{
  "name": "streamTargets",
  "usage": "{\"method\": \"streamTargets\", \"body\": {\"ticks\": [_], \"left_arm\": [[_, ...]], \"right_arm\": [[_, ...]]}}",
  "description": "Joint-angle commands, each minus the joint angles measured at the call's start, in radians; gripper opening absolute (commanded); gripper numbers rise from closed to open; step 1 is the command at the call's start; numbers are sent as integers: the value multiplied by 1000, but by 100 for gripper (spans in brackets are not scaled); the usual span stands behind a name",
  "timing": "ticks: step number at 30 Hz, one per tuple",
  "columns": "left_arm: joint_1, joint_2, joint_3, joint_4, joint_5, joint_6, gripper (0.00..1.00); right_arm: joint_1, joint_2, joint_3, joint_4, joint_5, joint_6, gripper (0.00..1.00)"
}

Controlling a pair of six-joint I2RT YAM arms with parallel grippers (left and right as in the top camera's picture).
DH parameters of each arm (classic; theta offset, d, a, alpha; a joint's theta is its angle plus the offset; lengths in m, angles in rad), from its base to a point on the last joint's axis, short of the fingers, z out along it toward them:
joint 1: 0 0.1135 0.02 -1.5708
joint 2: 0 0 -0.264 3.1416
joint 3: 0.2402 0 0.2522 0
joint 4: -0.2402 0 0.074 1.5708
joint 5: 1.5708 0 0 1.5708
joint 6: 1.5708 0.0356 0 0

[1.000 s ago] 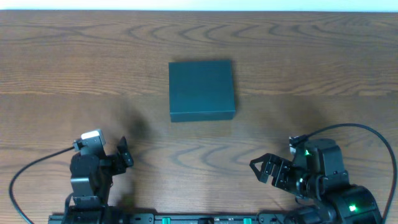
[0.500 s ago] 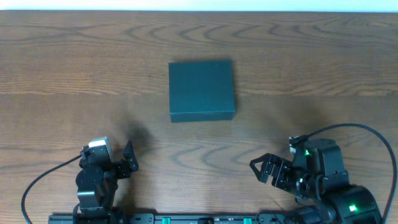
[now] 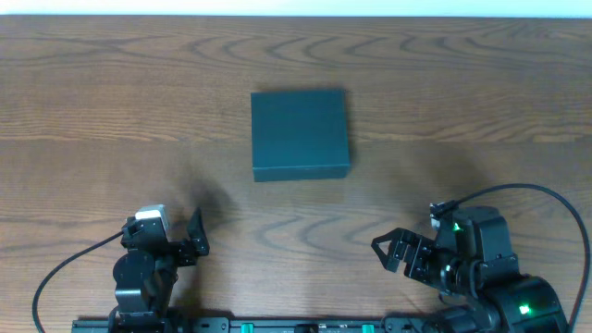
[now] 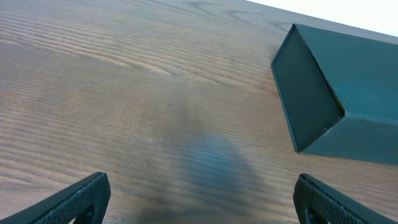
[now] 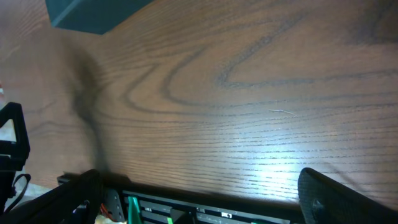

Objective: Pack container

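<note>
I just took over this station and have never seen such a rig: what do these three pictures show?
Two robot arms sit at the near edge of a wooden table. The wide picture looks straight down; the other two come from a camera on each wrist, that arm's dark fingers showing in the bottom corners. The only object is the teal-green container, closed, lying mid-table, apart from both arms. The left gripper and right gripper are both open and hold nothing.

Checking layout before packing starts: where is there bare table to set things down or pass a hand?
Bare table lies left, right and behind the container, and between it and the near edge. Crowded only there: the left gripper and right gripper.
</note>
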Motion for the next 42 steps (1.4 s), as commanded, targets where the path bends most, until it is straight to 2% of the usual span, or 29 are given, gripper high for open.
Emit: {"method": "streamTargets", "body": {"ticks": [1, 10, 16, 19, 24, 28, 36, 42], "left_arm": [[-2, -8, -16, 0, 19, 17, 95], [-2, -8, -16, 1, 19, 17, 95], [-2, -8, -16, 0, 19, 17, 95], [-2, -8, -16, 0, 19, 17, 95], [-2, -8, -16, 1, 19, 17, 95], [-2, -8, -16, 0, 19, 17, 95], [-2, -8, -16, 0, 19, 17, 95], [-2, -8, -16, 0, 19, 17, 95]], "right_arm": [[8, -5, -2, -1, -3, 10, 99], [8, -5, -2, -1, -3, 10, 99], [21, -43, -2, -16, 131, -49, 99], [21, -138, -18, 26, 221, -133, 99], [36, -346, -133, 202, 229, -475, 99], [36, -463, -265, 290, 229, -624, 99], [73, -626, -471, 312, 232, -687, 99], [129, -635, -544, 329, 241, -688, 99]]}}
